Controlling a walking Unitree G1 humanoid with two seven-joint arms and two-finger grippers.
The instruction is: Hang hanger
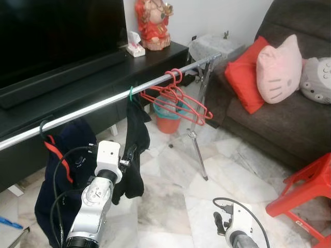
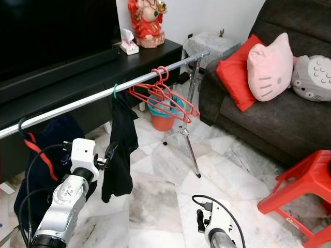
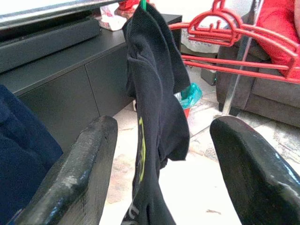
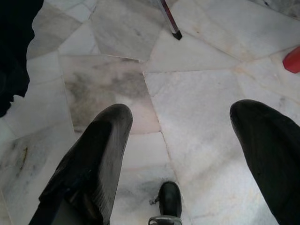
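Your left gripper (image 3: 159, 164) is wide open and holds nothing; its two black fingers (image 3: 79, 173) stand far apart, and a black shirt (image 3: 157, 103) hangs straight ahead in the gap between them, a little way off. That shirt hangs from a green hanger (image 1: 131, 93) hooked over the silver rail (image 1: 93, 107). So the hanger looks already up on the rail, above and in front of your left gripper. The rail runs long, from near your left side up and away to the right, toward the sofa (image 1: 289, 93). A bunch of red hangers (image 1: 178, 98) hangs farther along it, past the black shirt. A dark blue piece of clothing (image 1: 72, 150) hangs nearer you, just beside your left arm. Your right gripper (image 4: 180, 154) is open too, holds nothing, and points down at the marble floor (image 4: 197, 93), well away from the rail. Your left arm is the nearer one to the hanger.
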